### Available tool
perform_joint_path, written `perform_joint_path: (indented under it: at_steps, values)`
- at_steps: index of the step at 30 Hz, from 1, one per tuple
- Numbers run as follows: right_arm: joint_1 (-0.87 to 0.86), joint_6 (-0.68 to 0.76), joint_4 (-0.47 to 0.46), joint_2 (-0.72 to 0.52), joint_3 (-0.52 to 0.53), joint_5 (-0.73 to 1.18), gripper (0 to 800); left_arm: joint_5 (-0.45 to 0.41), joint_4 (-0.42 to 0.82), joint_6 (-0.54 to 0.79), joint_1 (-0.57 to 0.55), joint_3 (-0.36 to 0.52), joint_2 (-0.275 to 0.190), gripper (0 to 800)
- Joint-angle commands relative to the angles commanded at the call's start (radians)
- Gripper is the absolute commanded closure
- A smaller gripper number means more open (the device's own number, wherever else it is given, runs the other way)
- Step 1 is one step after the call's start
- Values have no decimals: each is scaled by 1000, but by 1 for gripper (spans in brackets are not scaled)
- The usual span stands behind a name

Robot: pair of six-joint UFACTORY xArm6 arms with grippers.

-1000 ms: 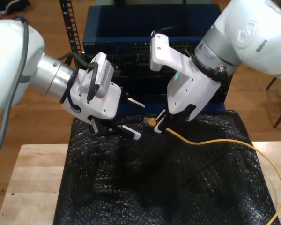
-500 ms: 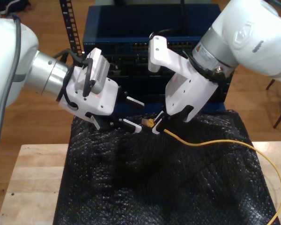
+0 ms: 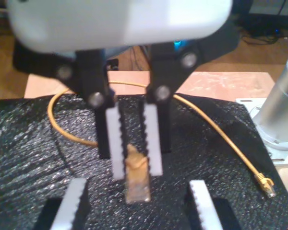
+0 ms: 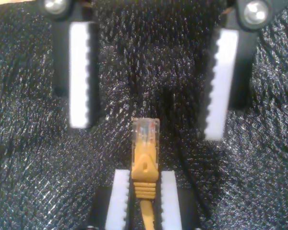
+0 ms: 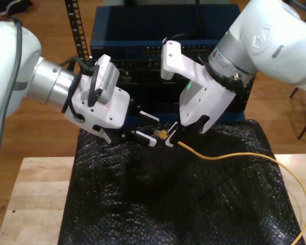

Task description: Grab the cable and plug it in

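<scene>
The yellow-orange cable (image 5: 234, 154) runs across the black foam mat (image 5: 168, 204) from the exterior view's right. My second gripper (image 5: 169, 137) is shut on its boot just behind the clear plug (image 5: 162, 134). In the second wrist view the plug (image 4: 145, 129) sticks out past my second gripper (image 4: 144, 177), pointing at my open first gripper (image 4: 151, 96). My first gripper (image 5: 147, 127) comes in from the exterior view's left, its fingers on either side of the plug tip, apart from it. In the first wrist view my first gripper (image 3: 138, 196) faces the plug (image 3: 137, 184) and my second gripper (image 3: 134, 170).
A blue network switch box (image 5: 143, 35) with ports stands behind the mat. A perforated metal rail (image 5: 76, 25) rises at the back on the exterior view's left. The mat lies on a wooden table (image 5: 35, 194). The cable's other plug (image 3: 265, 184) rests on the mat.
My first gripper has moved toward the held plug, so its open fingers now bracket the plug tip. My second gripper has shifted slightly toward it, still holding the cable.
</scene>
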Motion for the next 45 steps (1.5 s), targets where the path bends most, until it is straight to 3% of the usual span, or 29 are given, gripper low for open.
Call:
perform_joint_path:
  at_steps: [3,18,45]
  values:
    - [-2,2,0,-2,-2,0,789,0,0,0,0,2,0,346]
    - [-6,2,0,-2,0,0,789,0,-2,0,0,3,-5,510]
    - [-6,0,3,-5,-2,2,789,-2,-2,0,-2,3,-5,564]
